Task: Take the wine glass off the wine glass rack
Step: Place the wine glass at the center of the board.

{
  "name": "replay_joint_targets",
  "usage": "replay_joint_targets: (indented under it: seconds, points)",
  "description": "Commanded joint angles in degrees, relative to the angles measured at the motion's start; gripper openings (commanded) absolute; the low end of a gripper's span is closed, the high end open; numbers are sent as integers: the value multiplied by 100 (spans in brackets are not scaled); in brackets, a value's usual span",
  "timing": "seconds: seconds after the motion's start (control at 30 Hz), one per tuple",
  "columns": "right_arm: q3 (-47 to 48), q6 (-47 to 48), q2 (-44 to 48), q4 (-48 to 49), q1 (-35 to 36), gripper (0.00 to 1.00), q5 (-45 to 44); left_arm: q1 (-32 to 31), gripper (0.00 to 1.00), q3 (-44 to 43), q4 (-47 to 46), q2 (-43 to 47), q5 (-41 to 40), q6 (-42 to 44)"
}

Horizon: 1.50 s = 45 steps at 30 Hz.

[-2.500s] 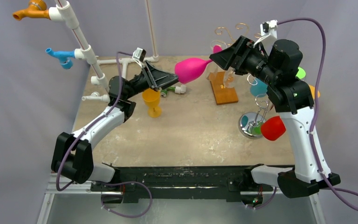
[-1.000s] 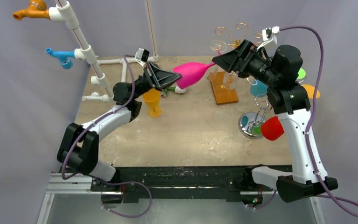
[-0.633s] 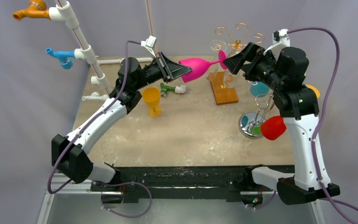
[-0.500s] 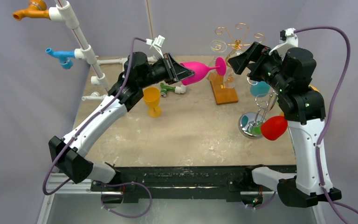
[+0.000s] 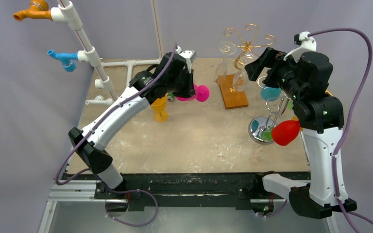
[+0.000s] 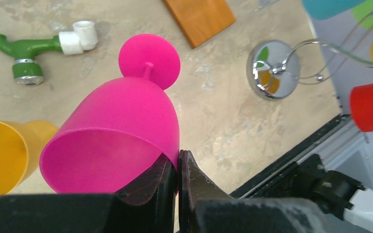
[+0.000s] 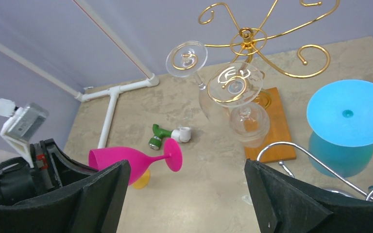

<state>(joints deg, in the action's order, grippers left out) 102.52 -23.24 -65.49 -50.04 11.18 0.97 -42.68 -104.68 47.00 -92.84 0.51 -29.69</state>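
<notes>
Found pink wine glass (image 6: pixel 126 121) off the gold rack (image 7: pixel 245 36), tilted near the yellow cup (image 6: pixel 0 150), bowl wall pinched in the closed left gripper (image 6: pixel 177 170); right gripper (image 7: pixel 187 179) spread wide, holding nothing. Tip foot downward, lower onto bare table (image 5: pixel 199 141) clear of the cup, only then unclamp.

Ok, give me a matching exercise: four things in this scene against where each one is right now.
1 pink wine glass
2 yellow goblet
3 clear wine glasses
4 green pipe fitting

A hanging from the gold rack
B lying on the table
C rim pinched in the left fingers
D standing upright

Pairs: 1-C, 2-D, 3-A, 4-B
</notes>
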Motion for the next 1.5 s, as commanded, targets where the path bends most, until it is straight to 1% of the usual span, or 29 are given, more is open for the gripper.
replay_joint_targets:
  seconds: [0.0,0.13,0.27,0.43,1.07,1.1,1.23,1.33,1.47]
  points:
    - [172,179,3,-26,-10,99,-216,-30,0,-703,975,-445,-485,723]
    - [240,202,25,-91,-11,99,-230,-30,0,-945,1260,-888,-640,895]
    - [211,207,91,-120,-11,99,-265,-31,0,-992,1463,-1194,-786,999]
    - [48,206,143,-42,-11,99,-226,-35,0,-1041,1617,-1514,-758,1143]
    - [36,180,151,-109,-11,99,-220,-24,0,-1103,1723,-2145,-808,1448]
    - [45,180,151,-111,-8,99,-220,-23,2,-1109,1706,-2157,-814,1448]
    - [39,197,151,-120,-11,99,-212,-19,18,-1178,1672,-2212,-931,1447]
    - [44,210,160,-87,-8,99,-194,-25,25,-1287,1721,-2300,-1087,1459]
    - [105,241,136,-122,-10,99,-226,-26,31,-1433,1760,-2430,-1194,1500]
